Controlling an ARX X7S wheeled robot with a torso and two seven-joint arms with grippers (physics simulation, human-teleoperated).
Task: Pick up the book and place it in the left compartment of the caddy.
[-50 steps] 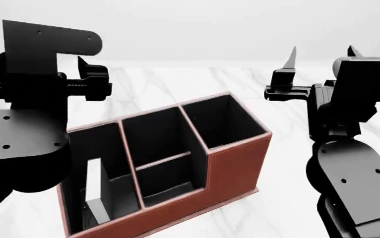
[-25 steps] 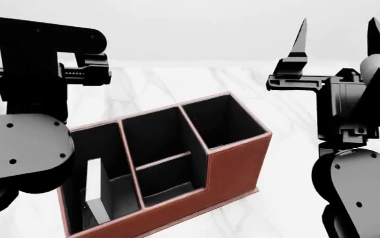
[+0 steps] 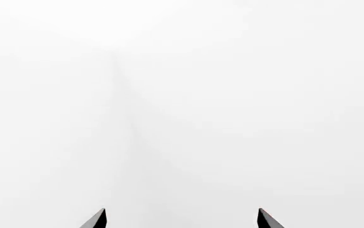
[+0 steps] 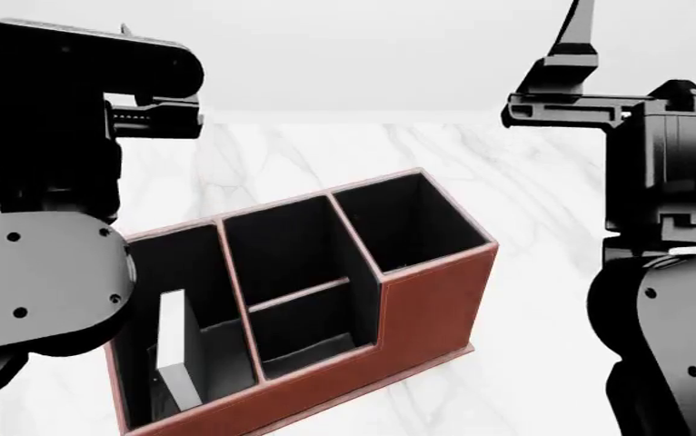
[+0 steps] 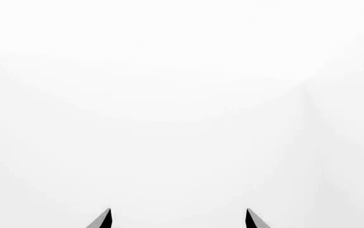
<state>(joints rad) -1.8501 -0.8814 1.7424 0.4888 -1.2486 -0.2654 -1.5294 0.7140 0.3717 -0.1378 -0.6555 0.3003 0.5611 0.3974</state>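
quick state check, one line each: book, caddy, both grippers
book: upright inside the left compartment, white page edges facing the camera
caddy: upright on the table, other bays empty
left gripper: open, holding nothing
right gripper: open, holding nothing

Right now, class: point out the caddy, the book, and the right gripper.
caddy (image 4: 433,304): head view, reddish front wall.
book (image 4: 174,341): head view, white page edge inside the left compartment.
right gripper (image 5: 178,219): right wrist view, midway between its fingertips.
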